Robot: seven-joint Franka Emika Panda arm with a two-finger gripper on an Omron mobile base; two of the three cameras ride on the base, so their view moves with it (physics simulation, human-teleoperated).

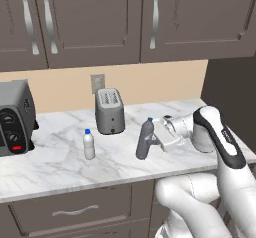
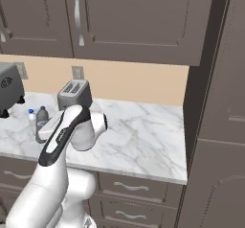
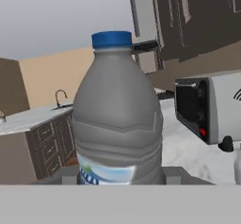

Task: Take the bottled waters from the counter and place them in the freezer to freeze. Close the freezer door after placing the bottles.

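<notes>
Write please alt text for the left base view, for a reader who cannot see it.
The white arm's gripper is shut on the grey bottle, which is held tilted just above the marble counter. The whitish bottle stands apart to its left, with a toaster behind them.

Left base view: from behind the arm, forward and down over the worktop [image 1: 60, 162] front edge, toaster [image 1: 110, 111] at the back. Right base view: same worktop [image 2: 143, 136] and toaster [image 2: 74, 94], seen farther right. Hand view: level, very close on the grey bottle [image 3: 117, 119]; toaster oven [image 3: 212, 110] probably behind.
</notes>
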